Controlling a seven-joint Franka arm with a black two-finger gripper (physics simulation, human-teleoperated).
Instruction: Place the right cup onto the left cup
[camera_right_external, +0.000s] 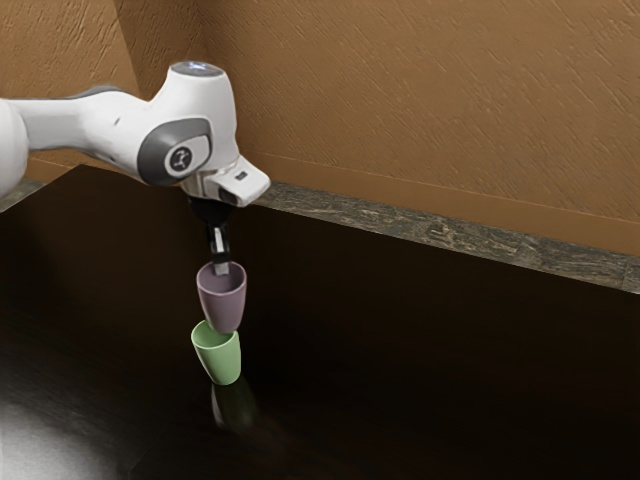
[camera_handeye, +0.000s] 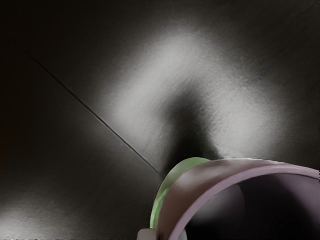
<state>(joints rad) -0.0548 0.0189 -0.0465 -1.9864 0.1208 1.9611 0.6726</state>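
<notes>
My gripper (camera_right_external: 221, 267) points down at the rim of the purple cup (camera_right_external: 222, 300), shut on its wall. In the wrist view the gripper (camera_handeye: 165, 234) has one fingertip outside the wall and one inside. The purple cup (camera_handeye: 200, 187) hangs upright, mouth up. Directly below it, the green cup (camera_right_external: 218, 358) stands on the dark table, upright in the exterior view. The purple base overlaps the green rim there; whether it touches or dips inside, I cannot tell. Part of the green cup (camera_handeye: 167, 187) peeks out beside the purple one.
The glossy dark table (camera_right_external: 430, 360) spreads around the cups and mirrors the green one. A stone-like strip (camera_right_external: 430, 232) and a brown wall (camera_right_external: 430, 110) run behind the table.
</notes>
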